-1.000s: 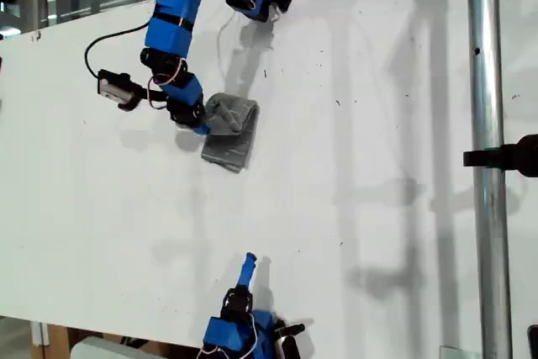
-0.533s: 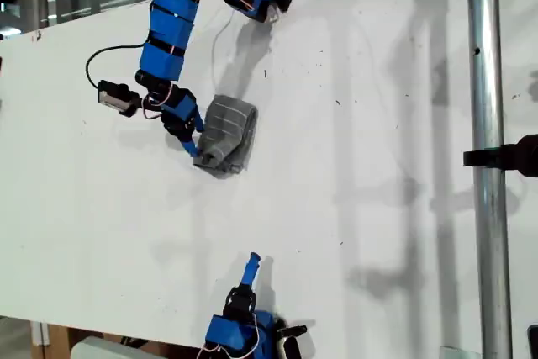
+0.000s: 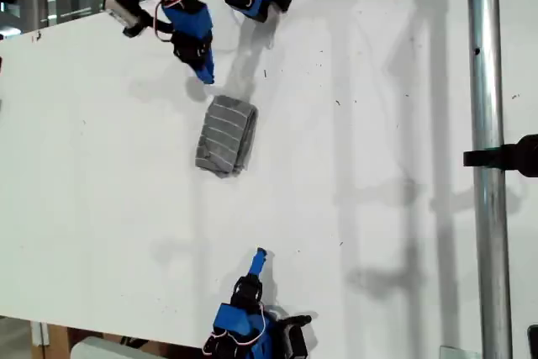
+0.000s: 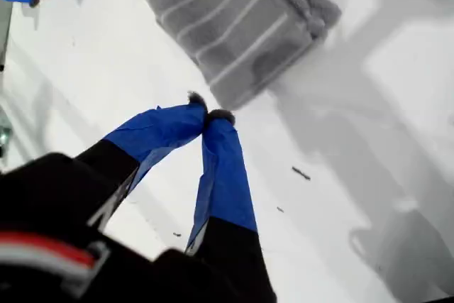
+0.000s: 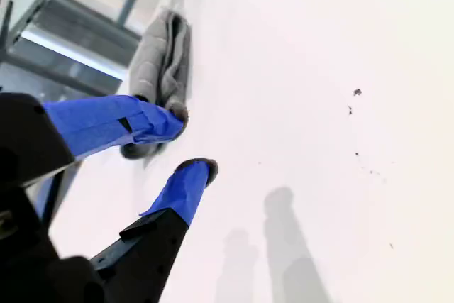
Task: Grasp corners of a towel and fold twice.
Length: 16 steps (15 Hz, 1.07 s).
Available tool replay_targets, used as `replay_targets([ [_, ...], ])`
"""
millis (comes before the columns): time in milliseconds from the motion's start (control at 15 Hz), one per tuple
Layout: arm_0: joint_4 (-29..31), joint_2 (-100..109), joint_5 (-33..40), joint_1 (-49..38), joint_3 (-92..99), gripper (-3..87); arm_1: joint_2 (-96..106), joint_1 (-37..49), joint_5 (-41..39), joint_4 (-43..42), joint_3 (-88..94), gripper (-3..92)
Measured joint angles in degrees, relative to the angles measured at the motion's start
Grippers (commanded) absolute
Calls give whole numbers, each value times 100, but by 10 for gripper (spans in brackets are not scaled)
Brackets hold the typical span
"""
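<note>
You see the towel (image 3: 225, 135) lying folded just ahead of my first gripper (image 4: 208, 115), jaws closed empty, while my second gripper (image 5: 190, 142), jaws apart, waits; both folds look done, so only backing off remains.

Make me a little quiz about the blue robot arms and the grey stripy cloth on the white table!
1. True or false: the grey striped fabric towel lies folded on the white table.
2. My first gripper is: A) open, B) shut on nothing, C) shut on the towel?
3. Fill in: my second gripper has its jaws ____.
Key: 1 true; 2 B; 3 open.
</note>
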Motion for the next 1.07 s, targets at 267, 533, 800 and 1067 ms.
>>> replay_targets([
  [267, 466, -9, -519, 0, 44, 87, 2619, -861, 940, 642, 2399, -3],
  [533, 967, -9, 536, 35, 44, 85, 2646, -976, 853, 949, 2505, 63],
  [800, 976, -9, 1151, 44, 44, 85, 2646, -976, 817, 967, 2505, 63],
  [1067, 976, -9, 1151, 44, 44, 85, 2646, -976, 817, 967, 2505, 63],
])
